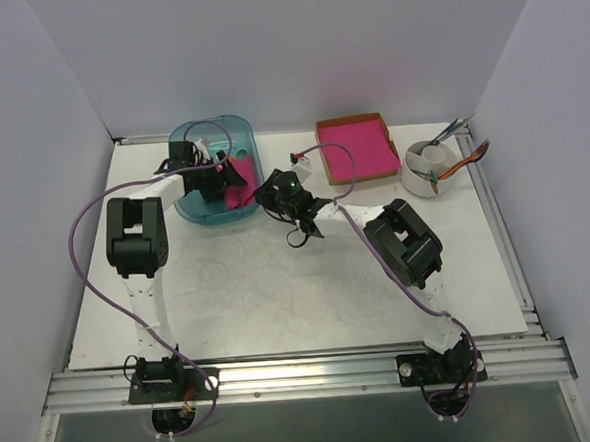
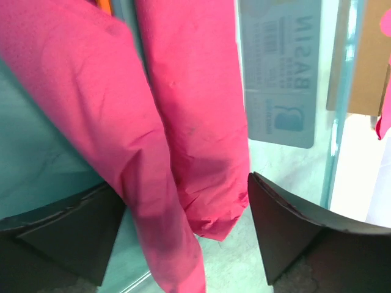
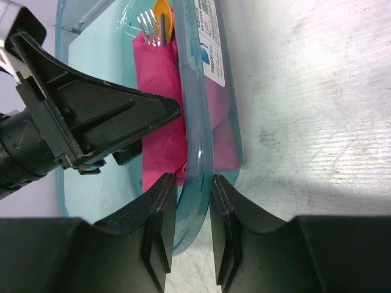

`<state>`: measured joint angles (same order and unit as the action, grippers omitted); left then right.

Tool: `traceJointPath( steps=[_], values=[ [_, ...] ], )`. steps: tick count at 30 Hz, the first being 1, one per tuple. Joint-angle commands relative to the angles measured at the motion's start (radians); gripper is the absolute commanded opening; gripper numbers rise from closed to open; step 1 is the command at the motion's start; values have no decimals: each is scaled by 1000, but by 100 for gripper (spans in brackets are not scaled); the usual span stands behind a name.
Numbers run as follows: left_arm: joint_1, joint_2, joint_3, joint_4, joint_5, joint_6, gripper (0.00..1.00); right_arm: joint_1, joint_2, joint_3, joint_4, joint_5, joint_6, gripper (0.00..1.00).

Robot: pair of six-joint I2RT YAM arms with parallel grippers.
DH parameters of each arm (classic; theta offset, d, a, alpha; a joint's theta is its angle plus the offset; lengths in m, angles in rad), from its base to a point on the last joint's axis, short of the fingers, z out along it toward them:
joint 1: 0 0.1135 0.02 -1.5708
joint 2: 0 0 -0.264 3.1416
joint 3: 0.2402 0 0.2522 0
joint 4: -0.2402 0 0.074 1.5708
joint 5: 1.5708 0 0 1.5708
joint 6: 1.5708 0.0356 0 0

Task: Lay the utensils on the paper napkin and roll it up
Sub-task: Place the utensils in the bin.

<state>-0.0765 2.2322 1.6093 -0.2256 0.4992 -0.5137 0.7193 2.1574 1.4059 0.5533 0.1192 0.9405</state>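
Note:
The paper napkin (image 3: 159,122) lies rolled up inside a clear teal basin (image 1: 195,137), against its right wall. The grey fork's tines (image 3: 149,27) and the orange spoon's bowl (image 3: 165,12) stick out of the roll's far end. My left gripper (image 2: 183,183) hangs open over the roll (image 2: 195,122), its dark fingers (image 2: 287,226) standing either side with a gap to the paper. My right gripper (image 3: 194,183) is shut on the basin's rim (image 3: 195,122) at the near right corner, one finger inside and one outside the wall.
A brown cardboard box (image 1: 324,129) holding a stack of pink sheets sits behind and to the right of the basin. Further right stands a white cup (image 1: 418,178) with spare cutlery. White walls enclose the table on three sides.

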Motion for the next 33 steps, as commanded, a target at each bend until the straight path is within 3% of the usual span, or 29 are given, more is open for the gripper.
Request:
traceJointPath(
  steps=[1,15,33],
  values=[
    [17,38,-54,-83,-76,43,94,-9,-36,4,-55,27,-34,18],
    [20,35,-52,-112,-82,18,94,-9,-36,4,-58,27,-32,18],
    [-16,18,6,-245,-221,-8,94,-8,-36,2,-61,31,-29,18]
  ],
)
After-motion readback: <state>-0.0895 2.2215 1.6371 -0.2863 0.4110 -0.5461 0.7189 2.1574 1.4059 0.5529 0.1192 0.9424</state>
